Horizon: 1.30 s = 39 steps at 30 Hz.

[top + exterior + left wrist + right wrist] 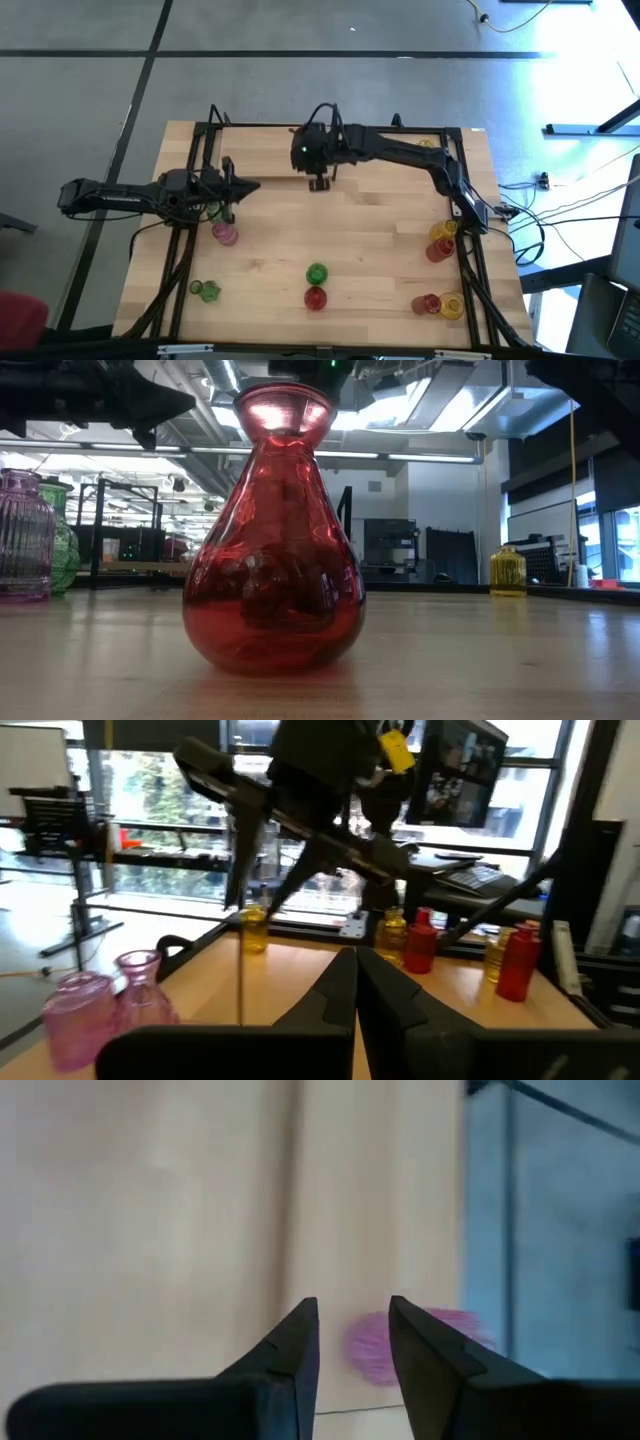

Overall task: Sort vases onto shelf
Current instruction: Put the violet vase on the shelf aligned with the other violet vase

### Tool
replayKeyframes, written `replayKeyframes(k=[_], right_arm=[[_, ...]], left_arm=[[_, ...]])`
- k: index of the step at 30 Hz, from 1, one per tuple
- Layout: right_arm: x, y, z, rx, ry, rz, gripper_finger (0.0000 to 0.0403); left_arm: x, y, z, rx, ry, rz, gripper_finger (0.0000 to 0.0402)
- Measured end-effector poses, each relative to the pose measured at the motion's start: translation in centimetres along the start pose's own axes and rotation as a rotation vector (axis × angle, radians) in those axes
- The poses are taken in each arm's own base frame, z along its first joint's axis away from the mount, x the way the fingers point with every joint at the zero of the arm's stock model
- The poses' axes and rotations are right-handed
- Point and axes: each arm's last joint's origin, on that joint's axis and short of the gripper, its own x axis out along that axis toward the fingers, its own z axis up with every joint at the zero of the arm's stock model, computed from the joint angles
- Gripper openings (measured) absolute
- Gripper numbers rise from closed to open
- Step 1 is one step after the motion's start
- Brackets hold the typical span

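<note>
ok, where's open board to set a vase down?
Widest bare patch: mid-table, between the pink vase on the left, the green vase toward the front, and the yellow and red vases at the right edge. Crowded: front-right corner cluster, and under the left tool.

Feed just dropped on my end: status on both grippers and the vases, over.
Left gripper shut, empty, near the pink vases. Right gripper part open over a pink vase, not gripping. Remaining vases scattered on the table. Nothing blocking.
</note>
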Motion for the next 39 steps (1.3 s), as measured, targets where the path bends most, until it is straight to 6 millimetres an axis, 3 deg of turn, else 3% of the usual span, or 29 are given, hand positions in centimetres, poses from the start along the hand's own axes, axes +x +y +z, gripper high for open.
replayKeyframes(k=[4,10,17,24,29,34,39], right_arm=[[-0.6,3.2,0.6,-0.019,-0.007,0.139,0.0108],[0.3,8.4,0.7,-0.105,0.057,0.244,0.0108],[1.9,11.2,-1.1,-0.124,0.113,0.29,0.0108],[-0.4,11.7,-5.9,-0.031,-0.068,0.223,0.0108],[-2.1,13.0,-10.2,0.034,-0.316,0.151,0.0108],[-2.0,15.0,-13.8,0.051,-0.486,0.148,0.0108],[-1.6,16.7,-15.1,0.048,-0.526,0.171,0.0108]], left_arm=[[0.0,-0.3,-0.1,-0.002,0.009,-0.023,0.0],[0.9,-1.3,0.3,0.002,0.057,-0.037,0.0],[2.6,-2.6,0.5,0.062,0.236,0.001,0.0],[2.9,-3.7,3.0,0.099,0.371,0.002,0.0],[3.0,-4.5,5.2,0.066,0.302,-0.093,0.0],[3.2,-4.8,6.4,-0.001,0.221,-0.129,0.0001],[3.0,-4.7,7.3,-0.053,0.305,-0.141,0.0039]])
